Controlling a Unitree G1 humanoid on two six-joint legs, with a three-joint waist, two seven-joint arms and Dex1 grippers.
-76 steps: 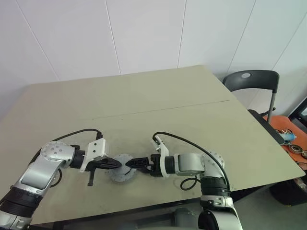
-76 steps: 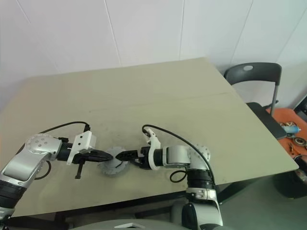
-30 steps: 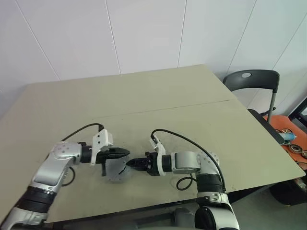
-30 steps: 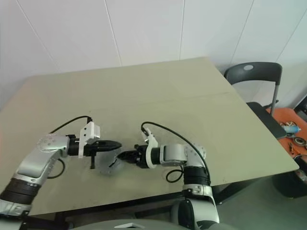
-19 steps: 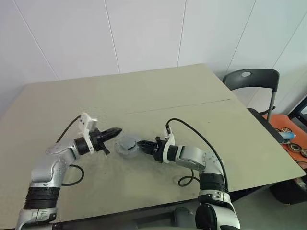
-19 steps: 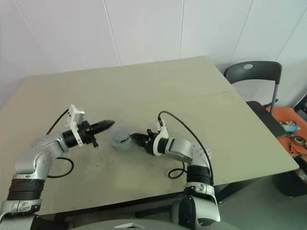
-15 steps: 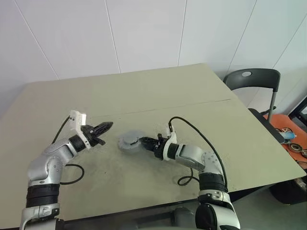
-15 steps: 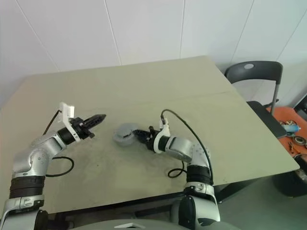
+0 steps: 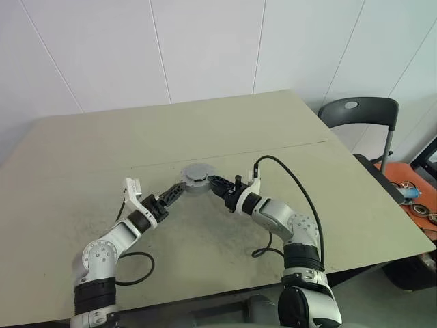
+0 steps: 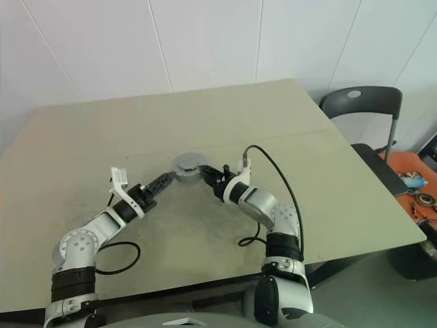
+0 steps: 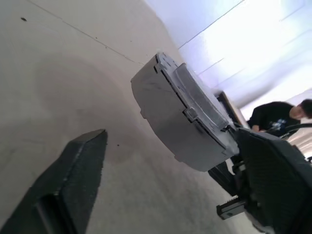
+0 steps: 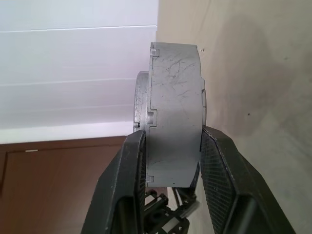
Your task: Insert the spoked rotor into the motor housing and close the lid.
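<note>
black chair (image 9: 362, 116) beside table (image 9: 82, 150)

A round grey metal motor housing (image 10: 188, 164) sits near the middle of the beige table (image 10: 287, 143). The left gripper (image 10: 168, 179) reaches it from one side, the right gripper (image 10: 207, 172) from the other. A black chair (image 10: 360, 106) stands beyond the table's right edge.

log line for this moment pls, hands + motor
right hand: shut on closed motor housing, held off table | left hand: open beside housing, not gripping | lid: on
</note>
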